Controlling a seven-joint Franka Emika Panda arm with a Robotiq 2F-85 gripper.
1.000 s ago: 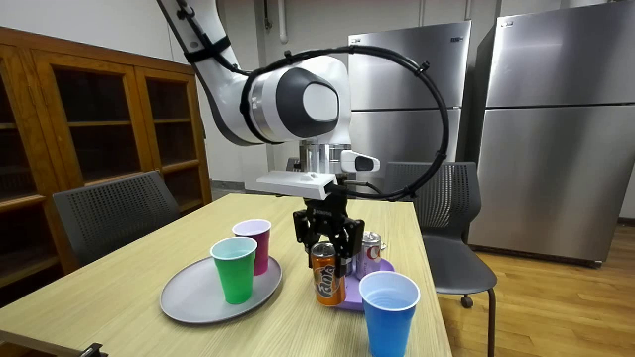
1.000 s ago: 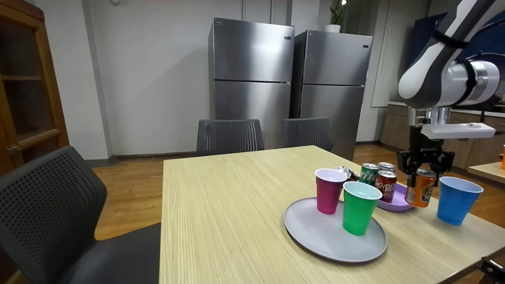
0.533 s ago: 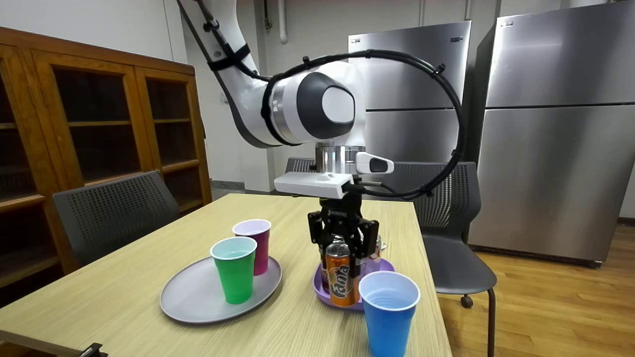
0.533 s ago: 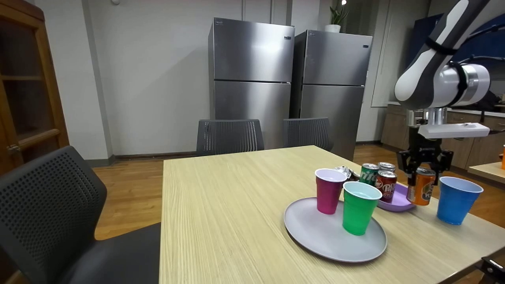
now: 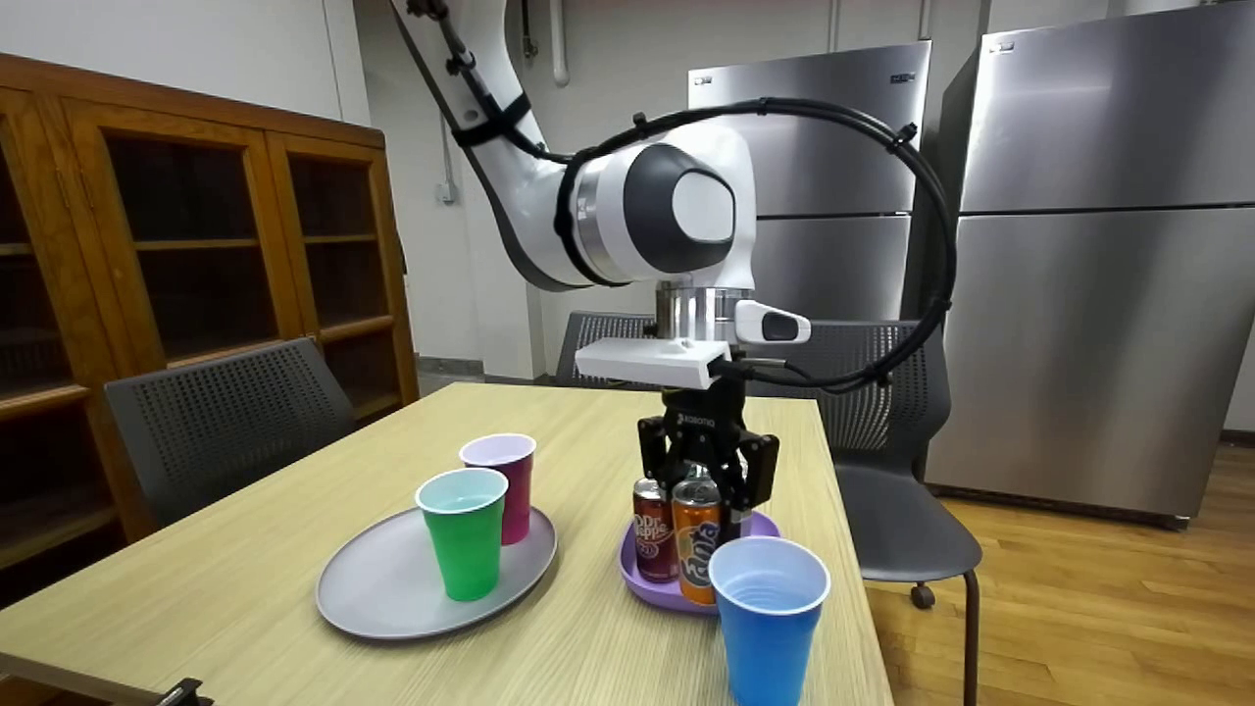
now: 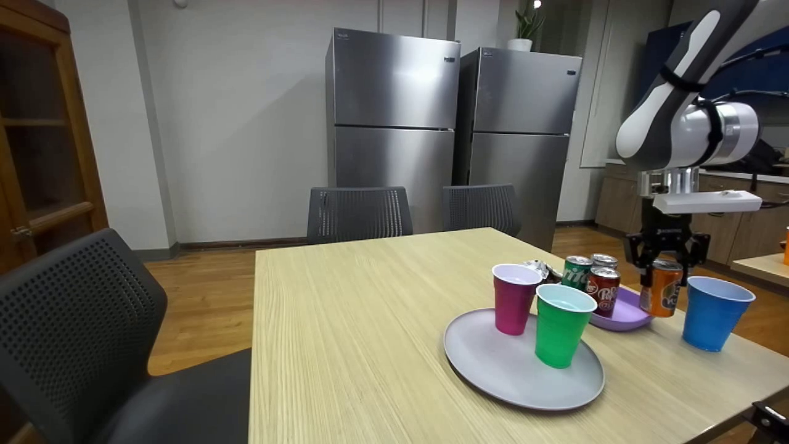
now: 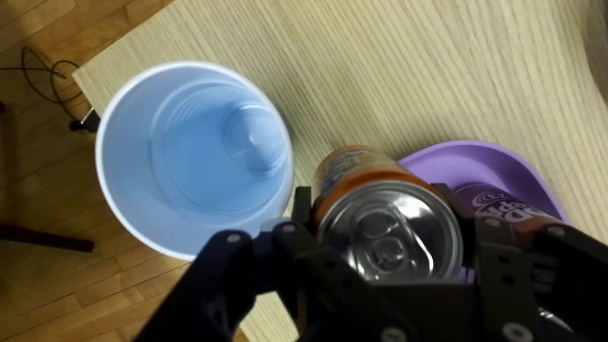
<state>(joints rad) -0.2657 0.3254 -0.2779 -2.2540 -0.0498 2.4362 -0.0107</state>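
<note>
My gripper (image 5: 703,512) is shut on an orange Fanta can (image 5: 697,561), which it holds nearly upright by the upper part. In the wrist view the black fingers (image 7: 377,203) lie on both sides of the can's silver top (image 7: 389,232). The can is by the near rim of a purple plate (image 6: 625,319); whether it touches the plate I cannot tell. A Dr Pepper can (image 5: 654,534) stands on the plate beside it. A green Sprite can (image 6: 576,272) and a silver-topped can (image 6: 603,260) stand behind. A blue cup (image 7: 194,156) stands close beside the held can.
A grey plate (image 5: 387,579) on the wooden table bears a green cup (image 5: 464,539) and a magenta cup (image 5: 517,495). Crumpled foil (image 6: 542,270) lies near the cans. Dark chairs (image 6: 360,213) stand round the table. The table's edge is close to the blue cup.
My gripper has carried the Fanta can sideways over the purple plate's near side, toward the blue cup, and slightly down. The Dr Pepper can is now uncovered behind it. The cups have not moved.
</note>
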